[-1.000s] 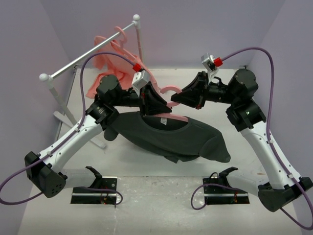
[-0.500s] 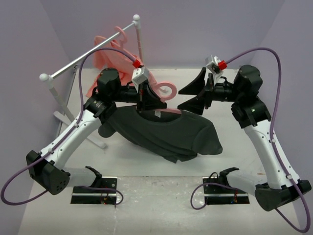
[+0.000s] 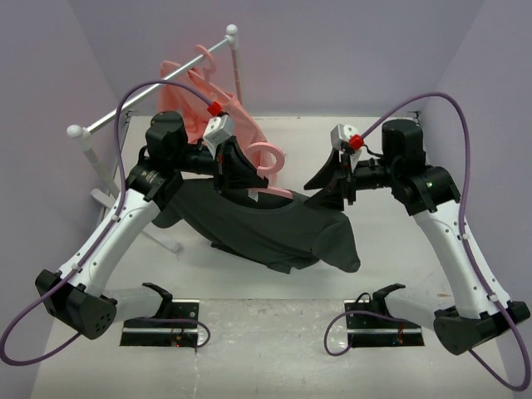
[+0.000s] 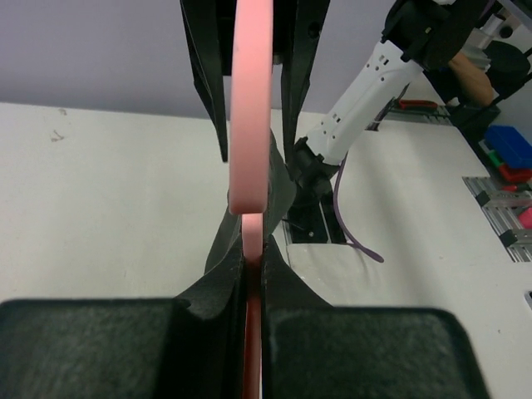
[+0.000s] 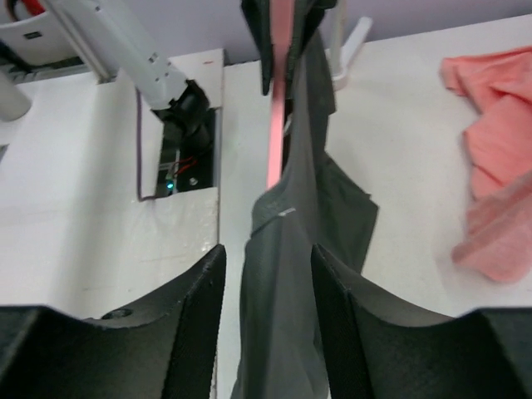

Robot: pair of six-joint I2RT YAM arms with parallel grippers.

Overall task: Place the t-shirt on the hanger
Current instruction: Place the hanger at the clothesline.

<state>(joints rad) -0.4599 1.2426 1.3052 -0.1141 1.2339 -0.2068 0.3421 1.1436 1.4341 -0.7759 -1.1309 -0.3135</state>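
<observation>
The dark grey t-shirt (image 3: 274, 229) hangs draped over the pink hanger (image 3: 270, 155), held up above the table. My left gripper (image 3: 247, 179) is shut on the hanger just below its hook; in the left wrist view the pink hanger (image 4: 252, 125) runs edge-on out of the shut gripper (image 4: 253, 249). My right gripper (image 3: 322, 189) is open at the shirt's right shoulder. In the right wrist view the shirt (image 5: 283, 316) hangs between the spread fingers of the gripper (image 5: 266, 258) without being pinched, and the hanger's arm (image 5: 278, 133) shows above it.
A white clothes rack (image 3: 150, 96) stands at the back left with a salmon-pink garment (image 3: 195, 96) hung on it; that garment also shows in the right wrist view (image 5: 499, 158). Two black mounts (image 3: 162, 320) (image 3: 374, 320) sit at the near edge.
My left gripper has carried the hanger and shirt to the left. My right gripper opened away from the hook, then moved down around the shirt's right shoulder.
</observation>
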